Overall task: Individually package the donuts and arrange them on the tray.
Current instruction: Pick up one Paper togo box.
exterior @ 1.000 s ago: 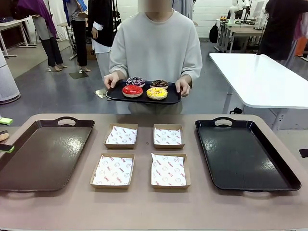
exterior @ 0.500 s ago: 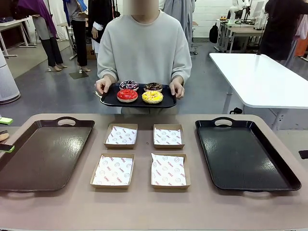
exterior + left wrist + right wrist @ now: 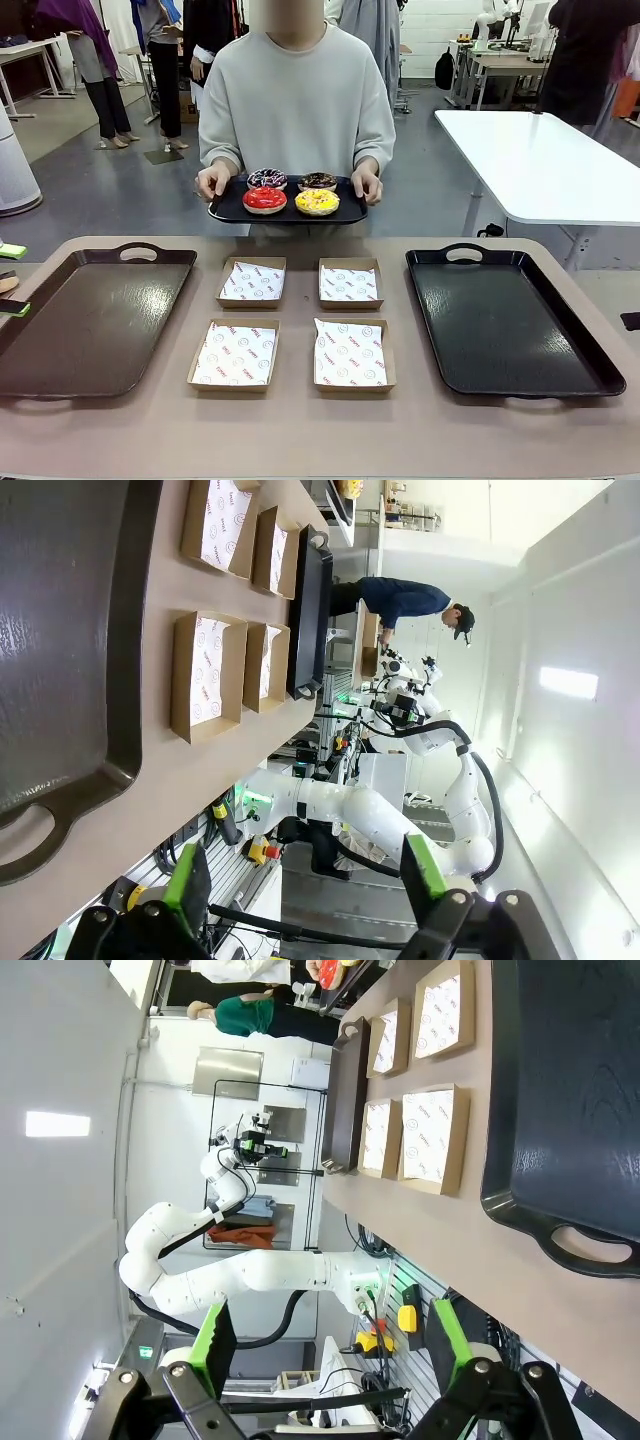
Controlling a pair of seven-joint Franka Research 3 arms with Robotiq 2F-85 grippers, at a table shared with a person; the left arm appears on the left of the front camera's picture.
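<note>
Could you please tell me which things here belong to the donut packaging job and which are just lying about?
Job: red donut, yellow donut, purple-sprinkled donut and brown donut on the small tray; four boxes; brown tray; black tray.
Lying about: white table; far desk.

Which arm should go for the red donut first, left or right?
Left, probably: the red donut lies on the left half of the held tray, nearer that arm. The left claw and right claw are both open and empty.
</note>
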